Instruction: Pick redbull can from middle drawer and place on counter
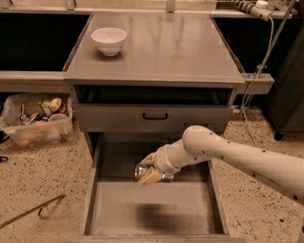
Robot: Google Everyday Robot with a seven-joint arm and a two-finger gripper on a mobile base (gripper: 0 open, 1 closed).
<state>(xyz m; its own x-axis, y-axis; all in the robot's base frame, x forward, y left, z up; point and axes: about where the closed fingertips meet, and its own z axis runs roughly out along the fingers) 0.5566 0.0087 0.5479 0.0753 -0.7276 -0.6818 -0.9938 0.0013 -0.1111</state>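
The redbull can (142,171) is a slim silver can lying sideways in my gripper (151,171), held above the floor of the open middle drawer (154,211). The cream fingers (149,177) are shut on the can, whose shiny end faces left. A dark shadow lies on the drawer floor below it. The white arm reaches in from the right. The grey counter (164,49) is above, at the top of the cabinet.
A white bowl (109,40) stands at the counter's back left. A partly open drawer with a black handle (154,116) is above the open drawer. A plastic bin of clutter (34,120) sits on the speckled floor at left. A cable (256,72) hangs at right.
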